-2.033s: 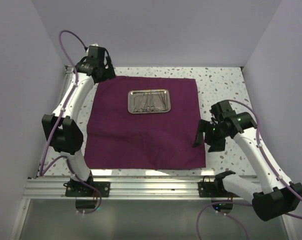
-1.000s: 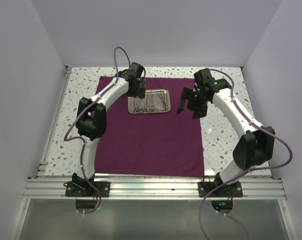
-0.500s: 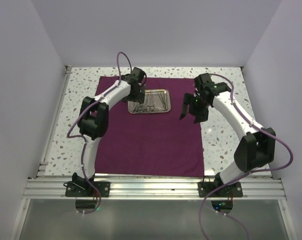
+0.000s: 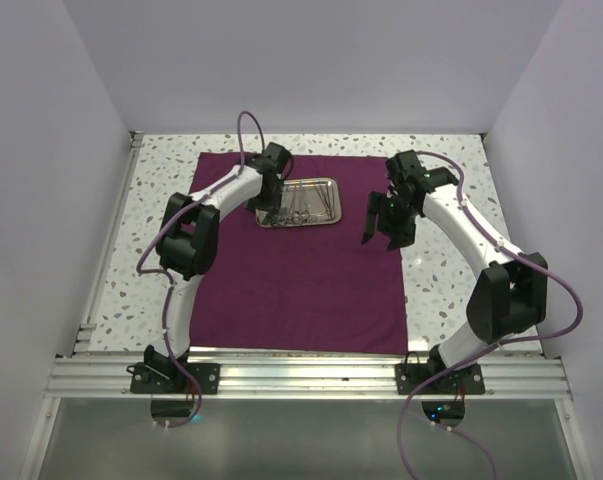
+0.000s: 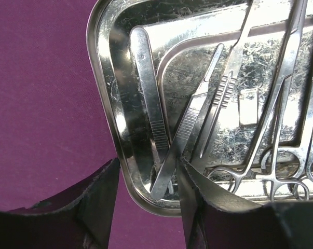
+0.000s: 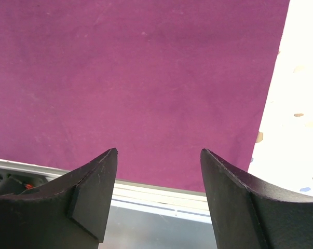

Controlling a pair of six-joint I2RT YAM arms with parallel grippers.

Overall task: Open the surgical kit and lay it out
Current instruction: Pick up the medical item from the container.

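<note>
A maroon cloth (image 4: 301,285) lies spread flat, and a steel tray (image 4: 331,186) sits toward its 12 o'clock edge with the long axis running 9 to 3. The left gripper (image 5: 147,167), fingers apart, straddles the tray's rim near the tweezers (image 5: 147,109). The right gripper (image 4: 379,232) hangs at the tray's 3 o'clock, also spread.

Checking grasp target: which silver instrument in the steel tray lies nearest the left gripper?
The slanted flat silver handle crossing the tweezers; its blunt end reaches between the fingers of the left gripper.
</note>
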